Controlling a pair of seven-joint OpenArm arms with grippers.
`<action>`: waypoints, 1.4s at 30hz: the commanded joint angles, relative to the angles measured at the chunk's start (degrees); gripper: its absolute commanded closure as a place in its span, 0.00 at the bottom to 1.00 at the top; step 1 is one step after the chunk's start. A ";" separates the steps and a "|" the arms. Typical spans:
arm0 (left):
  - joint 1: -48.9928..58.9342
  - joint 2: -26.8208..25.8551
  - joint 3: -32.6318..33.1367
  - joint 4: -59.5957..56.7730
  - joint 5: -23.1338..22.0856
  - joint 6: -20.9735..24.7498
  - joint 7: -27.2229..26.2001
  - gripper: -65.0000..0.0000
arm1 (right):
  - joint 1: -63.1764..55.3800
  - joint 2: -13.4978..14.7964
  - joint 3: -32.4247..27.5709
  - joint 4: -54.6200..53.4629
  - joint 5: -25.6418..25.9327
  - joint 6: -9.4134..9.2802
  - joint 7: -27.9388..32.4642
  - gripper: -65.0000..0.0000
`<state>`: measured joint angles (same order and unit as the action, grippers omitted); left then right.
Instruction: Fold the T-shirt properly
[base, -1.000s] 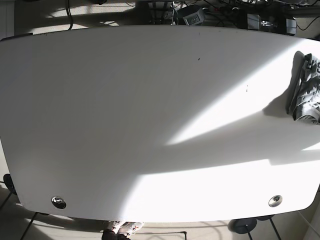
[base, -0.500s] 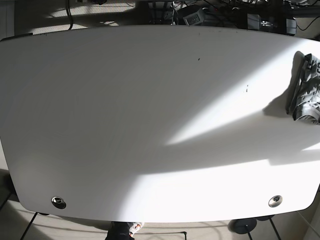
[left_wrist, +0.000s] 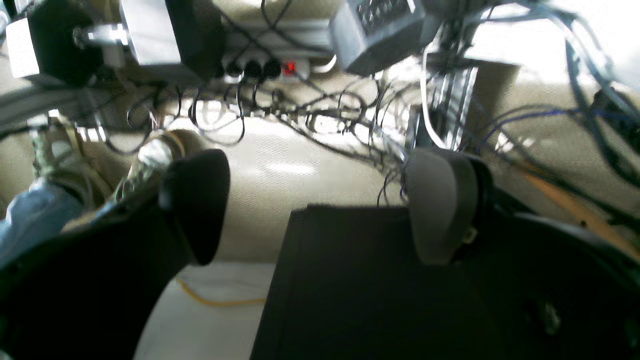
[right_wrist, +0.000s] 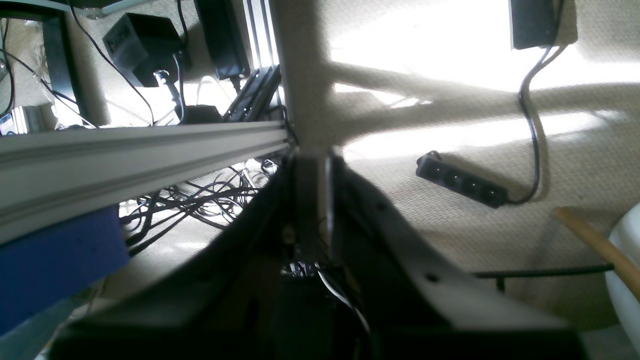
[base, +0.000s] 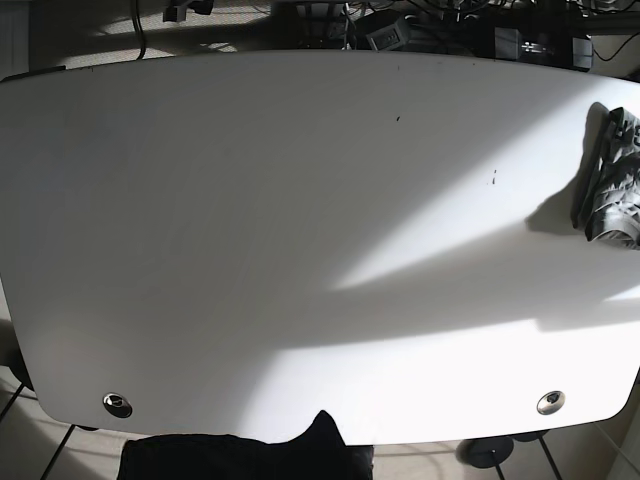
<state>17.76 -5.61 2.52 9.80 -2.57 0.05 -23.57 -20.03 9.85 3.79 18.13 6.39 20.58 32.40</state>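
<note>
At the far right edge of the white table (base: 300, 220) I see the grey T-shirt (base: 612, 185) crumpled, wide bare tabletop beside it. My left gripper (left_wrist: 320, 205) hangs spread apart over floor cables (left_wrist: 320, 115); right gripper (right_wrist: 312, 200) looks pressed together.

T-shirt (base: 612, 180) cut by right edge, left pincer (left_wrist: 320, 205) blurred

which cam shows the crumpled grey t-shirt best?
Base view: the crumpled grey T-shirt lies bunched at the white table's right edge. Both wrist views show floor, cables and rig, no shirt.
</note>
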 joint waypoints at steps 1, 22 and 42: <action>4.09 0.55 -0.19 7.47 -0.03 0.17 -0.73 0.21 | -1.64 0.48 0.12 0.20 0.33 0.12 1.14 0.96; 45.93 0.55 -4.33 70.59 -0.03 0.17 -0.73 0.21 | -37.86 0.83 0.56 43.36 1.74 0.12 5.71 0.96; 32.75 0.82 -7.40 101.45 -0.11 0.17 9.81 0.19 | -37.42 10.33 8.38 78.88 27.94 0.12 -4.32 0.96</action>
<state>49.78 -4.49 -4.73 109.91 -2.57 0.19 -11.09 -56.27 19.81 12.29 95.96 34.06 19.77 25.04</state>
